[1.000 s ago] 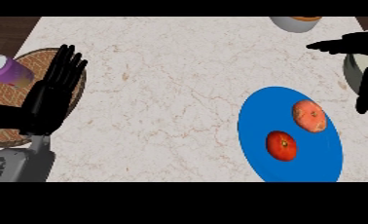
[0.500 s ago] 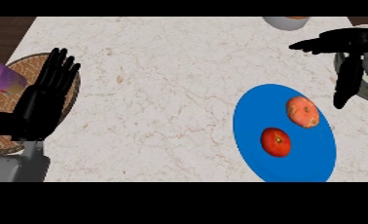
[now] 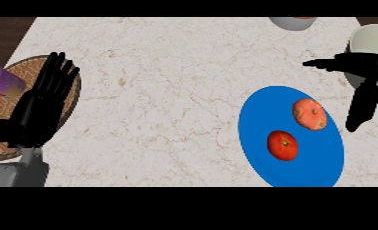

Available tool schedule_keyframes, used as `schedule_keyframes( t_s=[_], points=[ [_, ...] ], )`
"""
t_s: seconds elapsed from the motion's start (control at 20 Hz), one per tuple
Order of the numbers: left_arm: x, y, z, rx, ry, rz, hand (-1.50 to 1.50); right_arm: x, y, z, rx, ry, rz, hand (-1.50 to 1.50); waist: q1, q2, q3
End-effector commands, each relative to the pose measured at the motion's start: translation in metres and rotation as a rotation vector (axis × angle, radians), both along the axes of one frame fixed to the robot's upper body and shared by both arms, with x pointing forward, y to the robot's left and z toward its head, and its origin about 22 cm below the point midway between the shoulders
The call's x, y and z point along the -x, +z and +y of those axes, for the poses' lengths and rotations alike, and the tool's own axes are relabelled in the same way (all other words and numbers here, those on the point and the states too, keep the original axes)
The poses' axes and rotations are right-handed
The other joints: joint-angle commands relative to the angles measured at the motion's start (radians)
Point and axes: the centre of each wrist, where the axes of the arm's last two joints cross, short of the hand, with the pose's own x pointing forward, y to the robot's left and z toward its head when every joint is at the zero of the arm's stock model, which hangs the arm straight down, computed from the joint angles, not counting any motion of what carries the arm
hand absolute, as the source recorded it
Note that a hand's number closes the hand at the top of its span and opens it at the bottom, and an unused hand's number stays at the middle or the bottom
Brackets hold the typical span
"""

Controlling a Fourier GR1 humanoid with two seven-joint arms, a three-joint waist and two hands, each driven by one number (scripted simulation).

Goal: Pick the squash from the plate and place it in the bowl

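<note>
A blue plate (image 3: 310,169) lies at the right of the counter in the head view. On it sit a pale orange squash (image 3: 310,114) toward the far side and a red tomato (image 3: 283,145) nearer me. A pale bowl (image 3: 363,41) shows at the right edge, partly cut off and partly covered by my right hand (image 3: 360,81). That hand is open, fingers pointing left and thumb hanging down just right of the squash, not touching it. My left hand (image 3: 43,106) rests open at the left edge, fingers up.
A woven round mat (image 3: 70,81) with a purple object (image 3: 13,81) on it lies under my left hand. A grey bowl (image 3: 291,22) with something orange inside sits at the counter's far edge. Marble counter spreads between the mat and the plate.
The view has shifted, so everything sits further left and higher in the picture. My right hand has come lower and closer to the squash. The left hand stays resting.
</note>
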Motion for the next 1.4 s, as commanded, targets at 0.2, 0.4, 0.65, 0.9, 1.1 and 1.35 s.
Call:
schedule_keyframes(
  t_s=[0.2,0.4,0.65,0.9,1.1,1.35],
  points=[
    [-0.014,0.007,0.007,0.001,-0.007,0.004,0.0,0.021,-0.044,0.004,-0.001,0.034,-0.076,-1.5,0.001,0.002,0.0],
    [-0.002,0.005,-0.012,-0.007,0.004,-0.009,0.0,0.019,-0.035,0.002,-0.022,0.032,-0.113,-1.5,0.005,0.001,0.0],
    [-0.006,0.009,-0.004,0.008,-0.006,0.0,0.0,0.011,-0.068,0.003,0.018,0.031,-0.065,-1.5,0.011,0.004,0.001],
    [-0.005,-0.001,0.006,-0.004,-0.003,0.019,0.0,0.017,-0.07,0.019,0.024,0.044,-0.048,-1.5,0.002,0.001,0.0],
    [-0.011,0.012,0.001,-0.011,-0.02,0.005,0.0,-0.004,-0.076,0.006,0.043,0.043,-0.021,-1.5,0.008,0.003,0.0],
    [0.0,0.006,0.009,0.004,-0.008,0.016,0.0,0.016,-0.1,0.031,0.074,0.179,-0.061,1.5,0.004,0.001,0.0]
  ],
)
